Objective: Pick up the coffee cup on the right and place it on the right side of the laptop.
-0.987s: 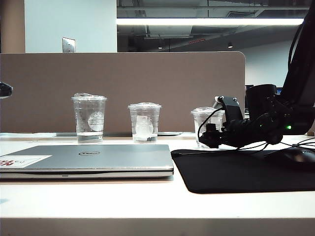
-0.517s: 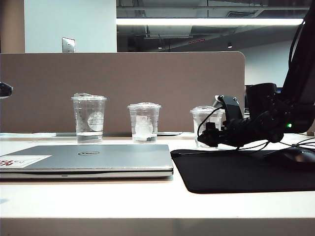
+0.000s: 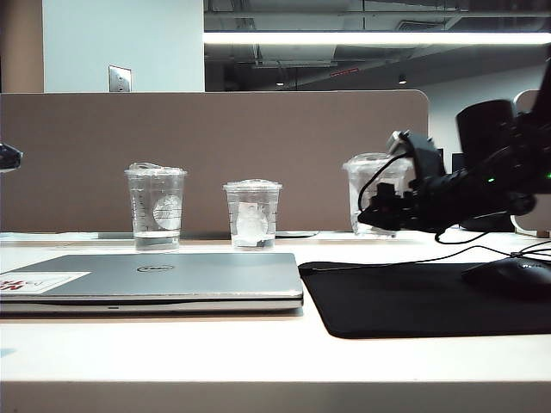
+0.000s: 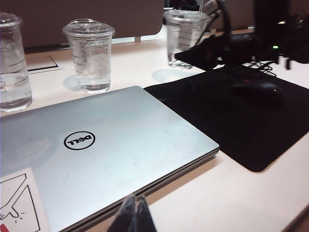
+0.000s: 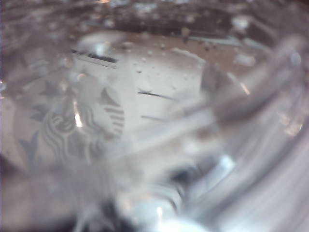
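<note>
The right gripper clasps the coffee cup clear of the table, right of the laptop; the carry should stay upright and slow; the left gripper, fingertips together, hangs over the laptop's edge.

mouse blocks mat right, mat's left free

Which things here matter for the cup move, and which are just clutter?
In the job: coffee cup, lifted in the right gripper; laptop.
Lying about: logo cup, middle cup, mouse, black mat. Left gripper idle over the laptop.
</note>
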